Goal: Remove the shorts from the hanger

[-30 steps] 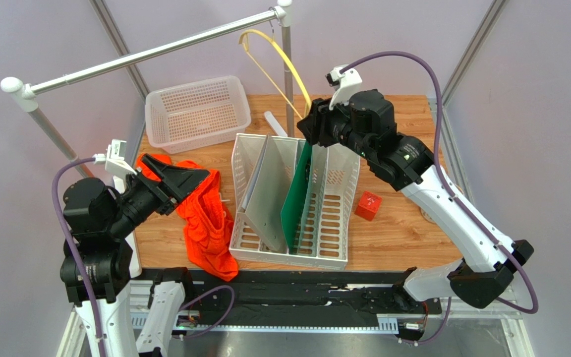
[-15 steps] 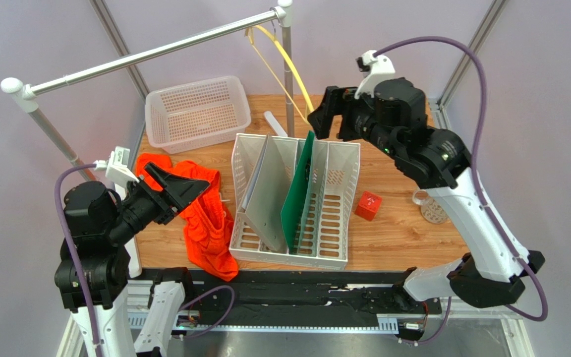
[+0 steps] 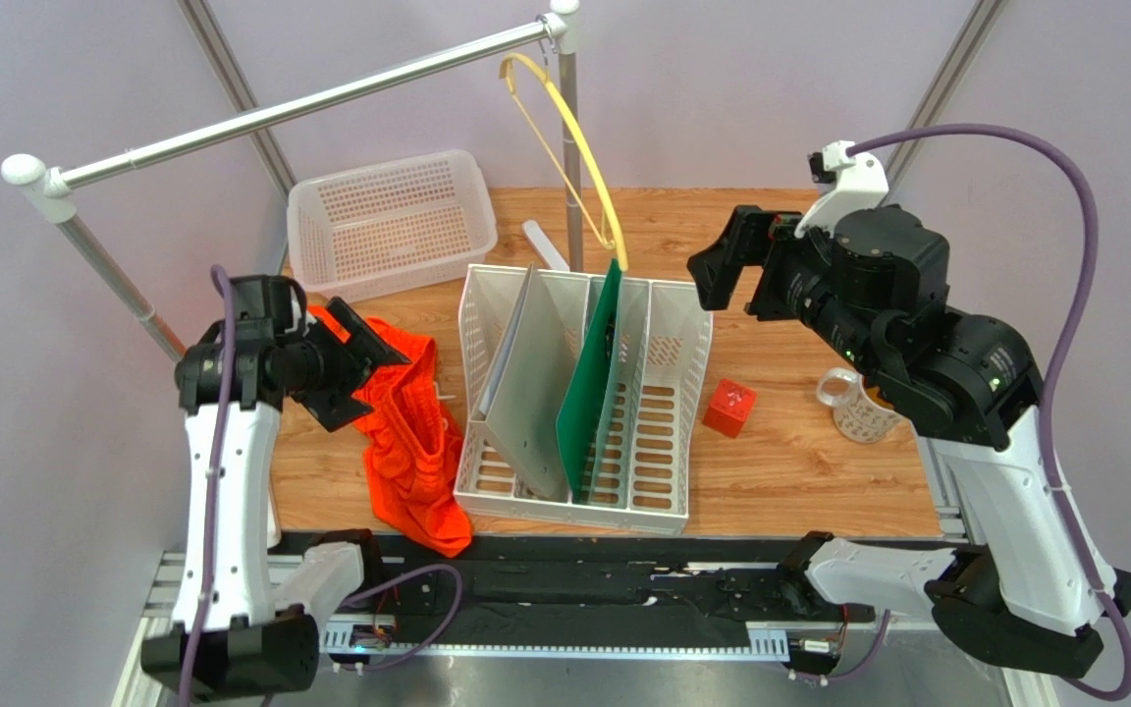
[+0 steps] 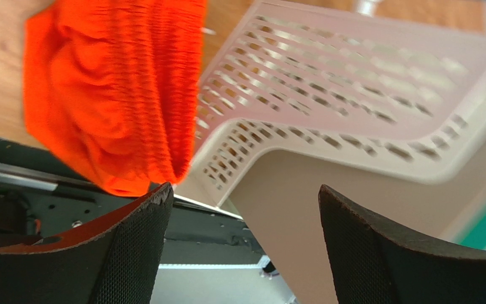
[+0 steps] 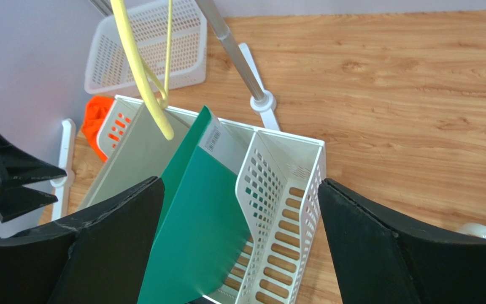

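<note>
From above, the shorts [image 3: 409,427] lie crumpled on the surface [image 3: 822,472], against the left side of the white file rack [image 3: 660,442]. The hanger [image 3: 586,148] hangs from the rail [image 3: 306,100], well apart from them. The left hand [image 3: 362,368] is at their far end.

Left wrist: fingers spread wide, empty.

Right wrist: the right hand [image 5: 239,183] gapes wide, holding nothing.

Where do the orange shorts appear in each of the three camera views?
Top external: the shorts lie left of centre, beside the white file rack.
Left wrist: shorts at upper left, next to the rack's slotted wall.
Right wrist: only a small orange patch at left, behind the rack.
Shared landmark: the white file rack.
</note>
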`<action>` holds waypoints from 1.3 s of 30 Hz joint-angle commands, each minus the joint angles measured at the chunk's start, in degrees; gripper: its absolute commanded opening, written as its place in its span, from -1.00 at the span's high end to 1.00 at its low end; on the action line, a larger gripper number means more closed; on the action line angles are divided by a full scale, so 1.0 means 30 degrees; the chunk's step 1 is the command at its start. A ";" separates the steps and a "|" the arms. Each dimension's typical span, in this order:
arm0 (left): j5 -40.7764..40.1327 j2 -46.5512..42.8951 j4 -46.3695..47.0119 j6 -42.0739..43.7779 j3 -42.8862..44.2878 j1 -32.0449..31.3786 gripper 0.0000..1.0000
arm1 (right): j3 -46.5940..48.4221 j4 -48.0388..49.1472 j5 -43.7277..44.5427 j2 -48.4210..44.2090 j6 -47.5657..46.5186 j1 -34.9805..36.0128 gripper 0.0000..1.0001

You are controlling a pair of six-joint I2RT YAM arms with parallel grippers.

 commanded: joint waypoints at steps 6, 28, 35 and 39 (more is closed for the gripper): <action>-0.2012 0.3947 0.2181 -0.3593 -0.3323 0.0992 -0.81 | -0.3526 0.0328 -0.2957 -0.1981 0.0043 -0.1883 -0.96; -0.1743 0.9336 0.7838 -1.4791 -0.6726 0.3575 -0.96 | -0.3030 0.0562 -0.1589 -0.1485 -0.1715 -0.5049 -0.96; -0.2273 1.0976 0.9450 -1.5410 -0.6842 0.3662 -0.96 | -0.2972 0.0534 -0.1677 -0.1279 -0.1684 -0.5724 -0.95; -0.1921 1.2121 1.0728 -1.5203 -0.7364 0.3662 -0.87 | -0.2884 0.0533 -0.1706 -0.1279 -0.1831 -0.5900 -0.95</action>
